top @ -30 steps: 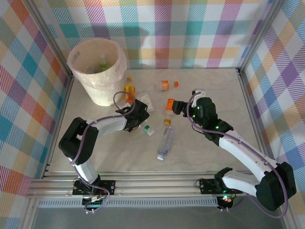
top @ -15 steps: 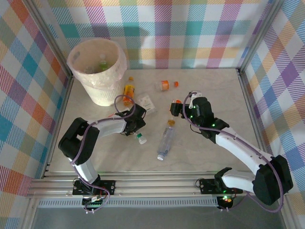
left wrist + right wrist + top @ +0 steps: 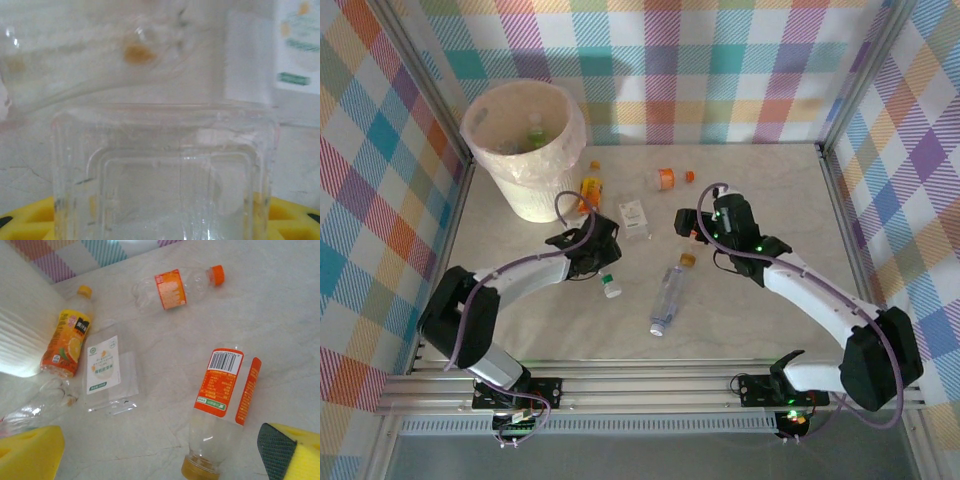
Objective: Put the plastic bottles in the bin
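My left gripper (image 3: 597, 262) is shut on a clear square-sided bottle (image 3: 160, 175) whose white and green cap (image 3: 611, 287) points toward the near edge. Its yellow fingers (image 3: 25, 220) flank the bottle's base. My right gripper (image 3: 686, 224) hangs open over an orange-labelled bottle (image 3: 222, 405) with an amber cap (image 3: 687, 259). That bottle lies on the table between the yellow pads (image 3: 30, 452), untouched. The cream bin (image 3: 525, 185) stands at the far left with a green-capped bottle (image 3: 535, 130) inside.
Loose on the table are a clear bottle (image 3: 667, 298), an orange-banded bottle with an orange cap (image 3: 670, 178), an orange juice bottle (image 3: 590, 190) beside the bin, and a flat clear bottle with a white label (image 3: 634, 217). Plaid walls close in three sides.
The left gripper has just closed on the clear bottle. The right gripper has stayed over the orange-labelled bottle.
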Robot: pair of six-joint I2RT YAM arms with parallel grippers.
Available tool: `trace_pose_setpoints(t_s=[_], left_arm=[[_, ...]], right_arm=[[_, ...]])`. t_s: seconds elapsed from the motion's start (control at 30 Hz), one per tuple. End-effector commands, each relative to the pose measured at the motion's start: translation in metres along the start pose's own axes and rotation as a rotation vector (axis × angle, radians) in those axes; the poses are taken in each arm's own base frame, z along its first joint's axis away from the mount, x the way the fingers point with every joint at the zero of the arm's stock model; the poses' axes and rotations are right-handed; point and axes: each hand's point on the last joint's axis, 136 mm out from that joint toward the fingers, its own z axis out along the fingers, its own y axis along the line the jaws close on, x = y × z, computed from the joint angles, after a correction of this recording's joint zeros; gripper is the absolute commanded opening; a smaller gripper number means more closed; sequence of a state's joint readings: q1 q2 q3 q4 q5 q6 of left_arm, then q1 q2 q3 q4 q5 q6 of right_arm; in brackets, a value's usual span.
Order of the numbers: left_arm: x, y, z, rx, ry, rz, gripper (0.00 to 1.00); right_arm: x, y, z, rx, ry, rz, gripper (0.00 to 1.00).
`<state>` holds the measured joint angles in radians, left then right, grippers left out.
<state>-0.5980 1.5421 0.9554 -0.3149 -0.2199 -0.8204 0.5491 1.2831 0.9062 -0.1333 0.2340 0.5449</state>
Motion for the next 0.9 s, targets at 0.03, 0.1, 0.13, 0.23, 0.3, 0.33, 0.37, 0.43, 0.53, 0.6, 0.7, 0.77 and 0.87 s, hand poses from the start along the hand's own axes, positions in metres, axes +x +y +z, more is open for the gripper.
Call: trace_pose_setpoints(t_s=[0.03, 0.1, 0.13, 0.23, 0.3, 0.33, 0.37, 0.43, 0.53, 0.6, 0.7, 0.77, 0.87], left_arm=[[-0.026, -0.038, -0.033, 0.141, -0.068, 0.126, 0.52], [-0.044, -0.057, -0.053, 0.219, -0.13, 0.157, 0.51], [-0.053, -0.064, -0.063, 0.244, -0.165, 0.173, 0.51], [-0.084, -0.077, -0.096, 0.273, -0.287, 0.215, 0.52], [-0.109, -0.085, -0.117, 0.264, -0.372, 0.242, 0.52], [-0.124, -0.09, -0.128, 0.257, -0.407, 0.251, 0.52], [-0.137, -0.093, -0.135, 0.244, -0.423, 0.26, 0.51], [-0.164, -0.1, -0.147, 0.233, -0.455, 0.257, 0.51], [-0.208, -0.113, -0.169, 0.247, -0.54, 0.257, 0.51], [-0.237, -0.118, -0.186, 0.239, -0.621, 0.263, 0.51], [-0.276, -0.12, -0.205, 0.194, -0.709, 0.268, 0.51], [-0.298, -0.116, -0.21, 0.127, -0.757, 0.281, 0.51], [-0.327, -0.105, -0.213, 0.044, -0.814, 0.295, 0.51]], right_arm=[[0.007, -0.021, 0.007, 0.125, 0.035, 0.106, 1.0], [0.011, -0.024, 0.01, 0.146, 0.056, 0.105, 1.0], [0.013, -0.025, 0.012, 0.153, 0.066, 0.106, 1.0], [0.015, -0.025, 0.015, 0.161, 0.083, 0.108, 1.0], [0.014, -0.023, 0.015, 0.15, 0.08, 0.113, 1.0], [0.013, -0.02, 0.015, 0.138, 0.077, 0.116, 1.0], [0.012, -0.018, 0.015, 0.127, 0.075, 0.117, 1.0], [0.01, -0.014, 0.015, 0.106, 0.074, 0.117, 1.0], [0.011, -0.009, 0.014, 0.081, 0.082, 0.113, 1.0], [0.011, -0.007, 0.013, 0.069, 0.09, 0.107, 1.0], [0.013, -0.008, 0.01, 0.067, 0.096, 0.094, 1.0], [0.013, -0.009, 0.006, 0.069, 0.094, 0.086, 1.0], [0.014, -0.012, 0.0, 0.07, 0.084, 0.078, 1.0]])
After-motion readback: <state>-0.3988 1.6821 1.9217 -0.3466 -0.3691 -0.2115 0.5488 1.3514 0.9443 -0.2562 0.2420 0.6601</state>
